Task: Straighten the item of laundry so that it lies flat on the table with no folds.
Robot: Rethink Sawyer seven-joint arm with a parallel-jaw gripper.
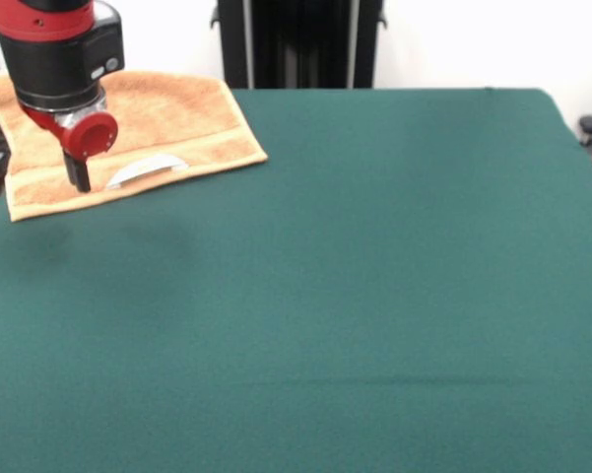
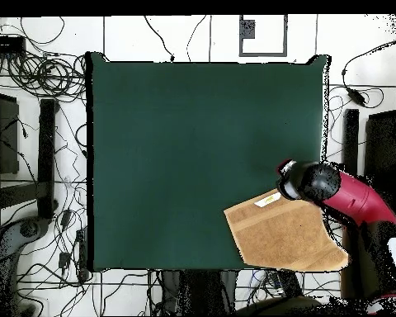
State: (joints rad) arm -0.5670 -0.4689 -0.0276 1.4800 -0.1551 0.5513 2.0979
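The orange-tan towel (image 1: 167, 118) lies spread on the far left corner of the green table (image 1: 374, 296), and its left part reaches past the table's edge. Its white label (image 1: 146, 169) sits by the near border band. My gripper (image 1: 80, 177) hangs over the towel's near edge, just left of the label, close to the cloth. In the overhead view the towel (image 2: 284, 235) is at the table's (image 2: 193, 149) lower right corner, overhanging the right edge. There the gripper (image 2: 282, 188) is at the towel's upper corner, next to the label (image 2: 268, 200).
The robot's black pedestal (image 1: 296, 44) stands behind the table's far edge. Cables (image 2: 44, 74) and dark equipment (image 2: 46, 157) lie on the floor around the table. The arm's red link (image 2: 354, 198) reaches in from the right of the overhead view.
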